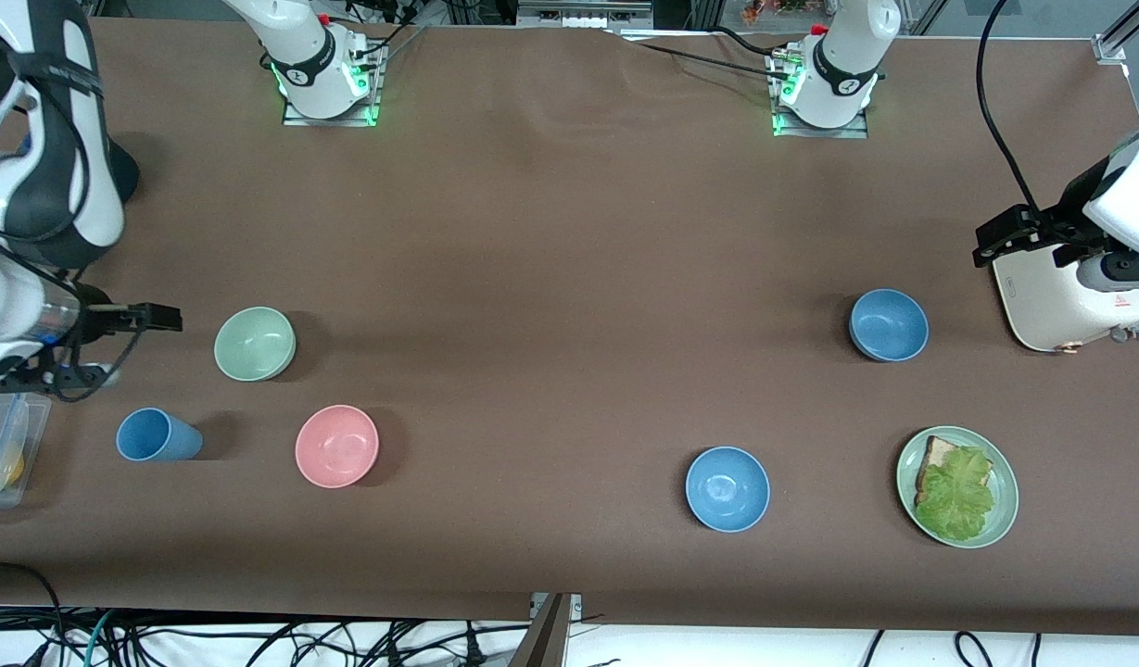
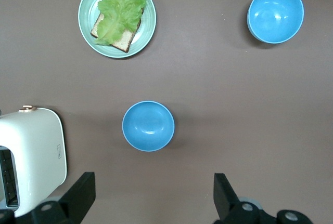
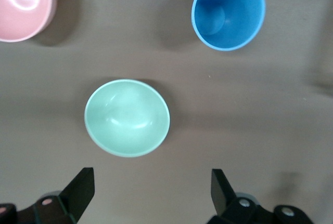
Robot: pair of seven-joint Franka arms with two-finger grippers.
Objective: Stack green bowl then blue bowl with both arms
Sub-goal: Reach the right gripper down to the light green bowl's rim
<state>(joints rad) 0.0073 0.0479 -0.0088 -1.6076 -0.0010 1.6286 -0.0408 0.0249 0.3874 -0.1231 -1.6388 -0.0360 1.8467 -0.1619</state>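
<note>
The pale green bowl [image 1: 254, 344] sits upright on the brown table toward the right arm's end. It also shows in the right wrist view [image 3: 127, 117]. My right gripper [image 1: 152, 319] hangs open and empty above the table beside it, its own view [image 3: 152, 177] showing the bowl clear of the fingers. The duller blue bowl [image 1: 889, 324] stands toward the left arm's end, beside the toaster. It also shows in the left wrist view [image 2: 148, 126]. My left gripper [image 1: 1005, 239] is open and empty over the toaster's edge, and in its own view [image 2: 153, 182] it is apart from that bowl.
A white toaster [image 1: 1060, 296] stands at the left arm's end. A green plate [image 1: 1003, 519] with bread and lettuce and a glossier blue bowl [image 1: 727, 488] lie nearer the front camera. A pink bowl [image 1: 336, 446], a blue cup [image 1: 157, 435] and a clear container [image 1: 4, 454] lie at the right arm's end.
</note>
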